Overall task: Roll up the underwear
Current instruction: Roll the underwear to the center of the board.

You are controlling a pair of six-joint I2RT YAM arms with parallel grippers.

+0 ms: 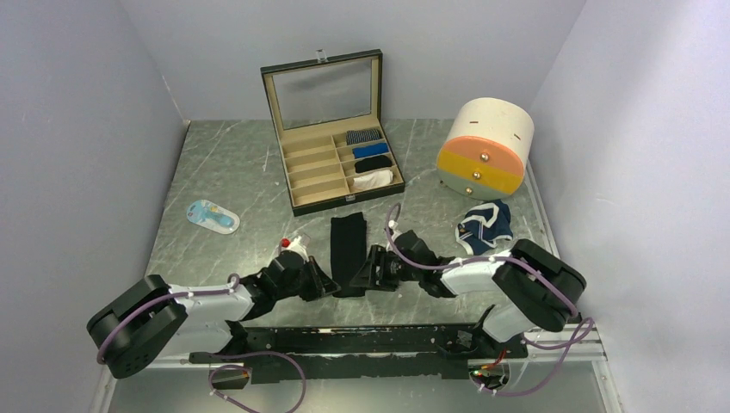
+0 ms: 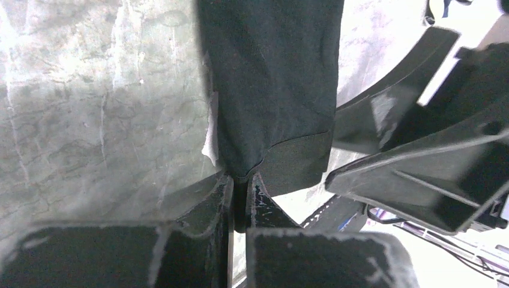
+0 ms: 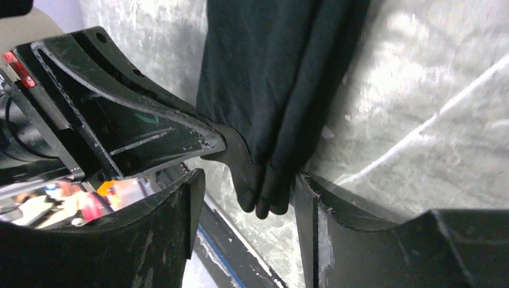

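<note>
Right now your left arm [image 1: 207,301] lies low along the near edge of the table [image 1: 241,172], reaching in to the right. Your right arm [image 1: 469,274] lies just as low and reaches in to the left, so the two wrists meet head-on near the middle.

Between them lies the black underwear [image 1: 348,245], folded into a long narrow strip that runs from near to far on the table. Your left gripper [image 2: 240,183] is clamped tight on the near end of that strip, with the hem pinched between its fingers. Your right gripper [image 3: 249,175] is released: its fingers stand apart on either side of the same near end, and the cloth sits loose between them. The navy underwear [image 1: 485,225], with its white trim, lies crumpled on the table off to the right, just beyond your right arm.

The open box [image 1: 336,204] stands at the far middle with its lid up. Its right-hand column holds four rolled bundles, from far to near: grey striped [image 1: 363,136], blue [image 1: 372,151], black [image 1: 372,163] and white [image 1: 373,180]. To the right of it, the round drawer unit [image 1: 485,146] has its orange and yellow drawers closed, so you cannot tell what is inside.
</note>
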